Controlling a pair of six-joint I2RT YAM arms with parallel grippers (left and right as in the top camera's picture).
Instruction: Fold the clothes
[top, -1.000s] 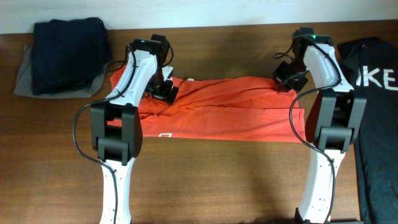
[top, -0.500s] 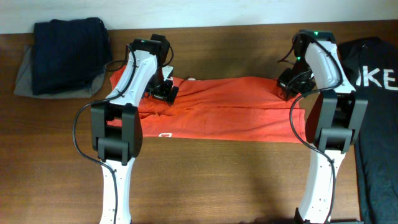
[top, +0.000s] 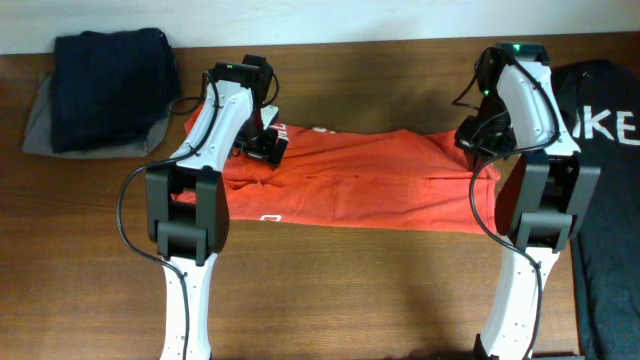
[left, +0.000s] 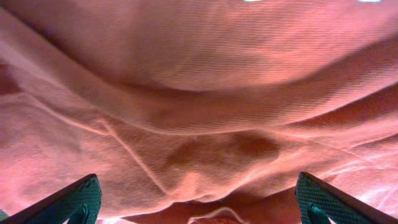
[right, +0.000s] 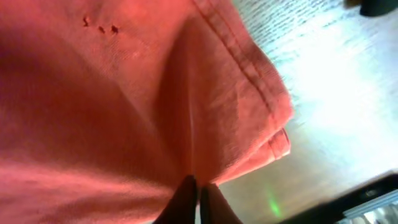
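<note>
We see the orange-red cotton T-shirt (top: 370, 180) lying flat as a long, wrinkled band, sideways, its small white logo (top: 266, 217) near the front edge.

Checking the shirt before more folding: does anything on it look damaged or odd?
Three small dark specks mark the orange-red cotton T-shirt near its hemmed edge, above where the right gripper pinches it. Holes or lint, cannot tell.

Wood desk (top: 350, 290): orange-red shirt (top: 370, 180) mid-far, navy folded pile (top: 105, 90) on grey cloth (top: 40, 125) far left, black garment (top: 610, 200) right edge.
</note>
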